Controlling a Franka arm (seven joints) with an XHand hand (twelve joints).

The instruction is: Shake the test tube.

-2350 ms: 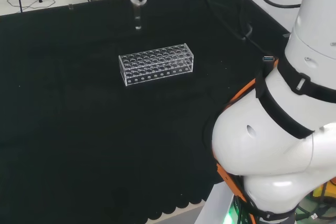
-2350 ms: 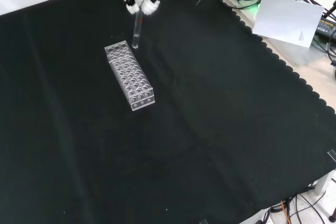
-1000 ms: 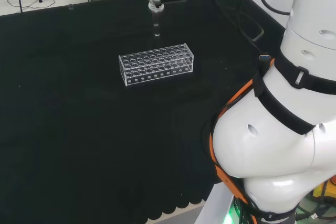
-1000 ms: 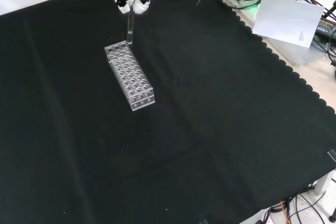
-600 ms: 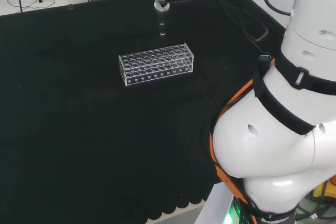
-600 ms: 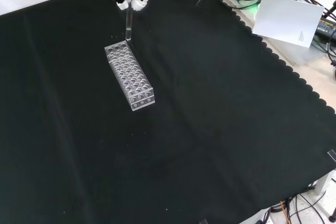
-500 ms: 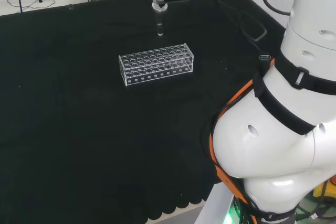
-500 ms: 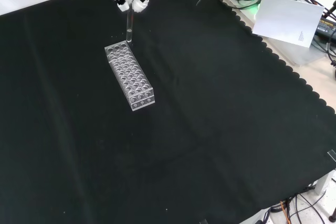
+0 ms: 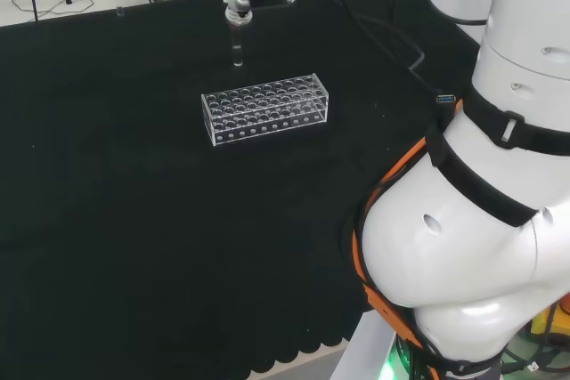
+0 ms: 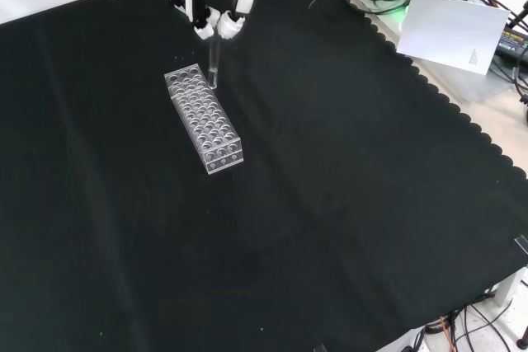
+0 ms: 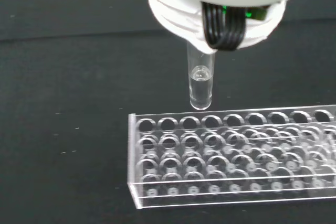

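Observation:
A clear glass test tube (image 9: pixel 236 46) (image 10: pixel 213 68) (image 11: pixel 201 83) hangs upright in the air, pinched at its top by the hand (image 9: pixel 237 2) (image 10: pixel 213 6) (image 11: pixel 220 9). The tube's round bottom holds a little clear liquid. Below it on the black cloth lies a clear plastic test tube rack (image 9: pixel 265 108) (image 10: pixel 204 119) (image 11: pixel 236 156) with several rows of holes. In the wrist view the tube's tip hovers just beyond the rack's far edge. In the front view the tip overlaps the rack's upper end.
Black cloth covers the bench. The arm's white links (image 9: pixel 481 211) stand at the head view's right. Cables (image 9: pixel 392 33) trail across the cloth behind the rack. A white sheet of paper (image 10: pixel 454 30) and cable gear lie off the cloth at the front view's upper right.
In the head view the hand and tube have swung left over the last half second, after a swing to the right before that. The rack has stayed in place.

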